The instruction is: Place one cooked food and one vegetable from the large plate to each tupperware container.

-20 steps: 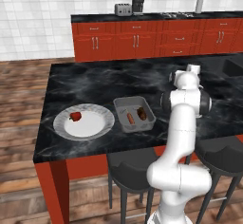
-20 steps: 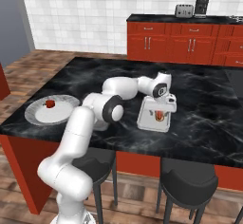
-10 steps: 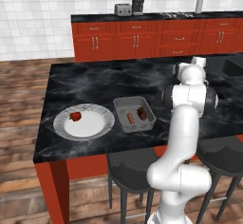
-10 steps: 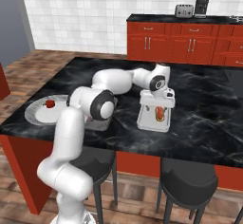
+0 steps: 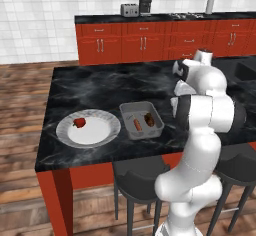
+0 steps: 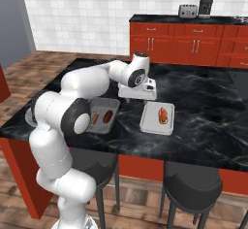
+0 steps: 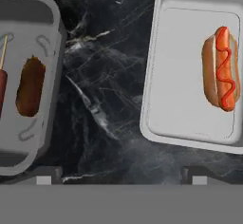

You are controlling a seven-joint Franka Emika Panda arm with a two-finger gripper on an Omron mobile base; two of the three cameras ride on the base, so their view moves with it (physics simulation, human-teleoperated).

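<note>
The red vegetable (image 5: pixel 79 123) is what you're going after next, I'd say: it's sitting alone on the left part of the large plate (image 5: pixel 102 116), at the left end of the island counter (image 5: pixel 100 82). It's small, round and probably smooth, so it's likely rolling or squirting out under a hard pinch; take it across the middle, gently. The right tray (image 7: pixel 192 69) is holding just the hot dog (image 7: pixel 221 68) and lacking a vegetable; the left tray (image 7: pixel 28 80) is already carrying the sausage (image 7: pixel 2 83) and the brown lump (image 7: pixel 30 86). The gripper (image 7: pixel 118 180) is hanging over bare counter between the trays, fingers spread wide, holding nothing.
</note>
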